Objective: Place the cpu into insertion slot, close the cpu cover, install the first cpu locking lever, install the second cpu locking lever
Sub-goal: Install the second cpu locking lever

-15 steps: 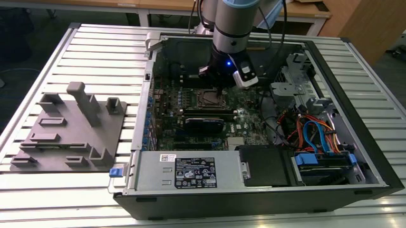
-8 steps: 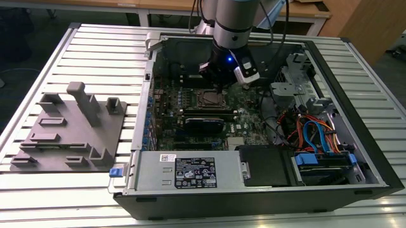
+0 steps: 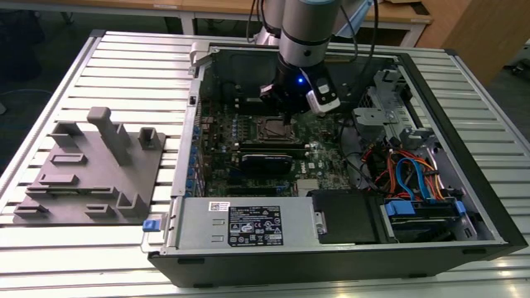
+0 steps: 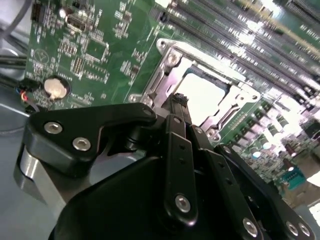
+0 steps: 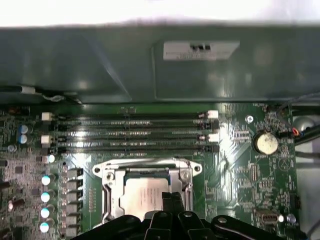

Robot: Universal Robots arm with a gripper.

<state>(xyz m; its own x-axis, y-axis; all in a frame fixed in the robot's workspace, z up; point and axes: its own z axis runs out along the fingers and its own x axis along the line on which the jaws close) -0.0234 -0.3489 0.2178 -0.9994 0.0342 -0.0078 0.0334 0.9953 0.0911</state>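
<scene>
A: What carried everything?

B: A slatted metal desk [image 3: 124,68], with an open computer case [image 3: 348,261] lying on its side on it. A grey fixture tray [image 3: 91,180] sat well apart, toward the exterior view's left. Inside the case lay the green motherboard [image 3: 319,139], with the grey power supply box [image 3: 240,226] on its near side.

A: And the arm?

B: It came down from above the case, with the end effector [image 5: 170,199] directly over the insertion slot [image 3: 273,128], its tips pointing straight down onto the socket's right side.

A: Where was the cpu?

B: The cpu [image 5: 142,197] sat in the slot, silver top up. The cpu cover [image 5: 186,177] appeared to lie flat around it, framing the chip through its window.

A: Fingers?

B: Drawn together, tips nearly touching; I saw nothing held between them.

A: Anything in the way?

B: The long memory slots [image 5: 132,132] ran just beyond the socket, parallel to its far edge. A coin battery [image 5: 265,142] sat off to one side, apart. I could not tell how the locking levers stood.
</scene>
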